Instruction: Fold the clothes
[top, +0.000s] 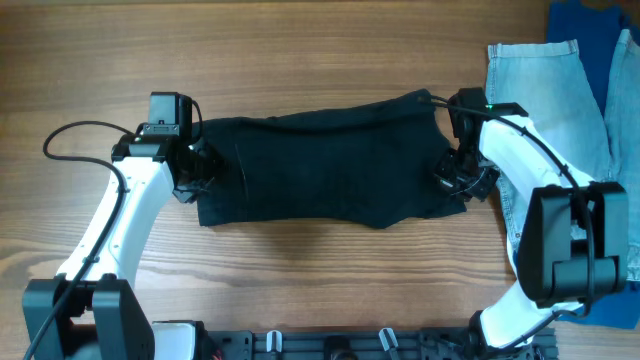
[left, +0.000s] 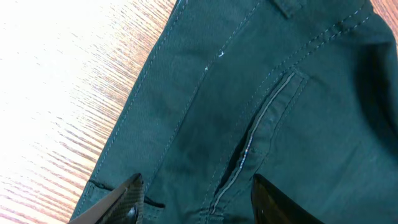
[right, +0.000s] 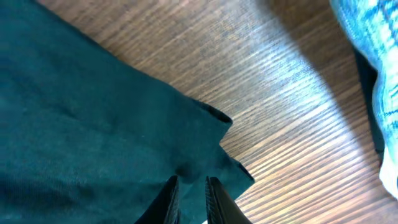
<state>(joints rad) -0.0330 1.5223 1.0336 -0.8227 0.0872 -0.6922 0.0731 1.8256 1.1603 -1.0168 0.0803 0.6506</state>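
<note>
The black garment (top: 320, 165) lies spread flat across the middle of the wooden table, long side running left to right. My left gripper (top: 195, 165) is at its left end, open, with both fingers (left: 196, 196) over the fabric (left: 186, 112) beside a stitched pocket slit. My right gripper (top: 450, 175) is at the garment's right end. Its fingers (right: 191, 190) are nearly together with nothing between them, close to the garment's corner.
A pale blue denim garment (top: 540, 90) lies at the right edge of the table, also visible in the right wrist view (right: 373, 62). A bright blue cloth (top: 600, 30) lies beyond it. Bare wood (top: 300, 50) surrounds the black garment.
</note>
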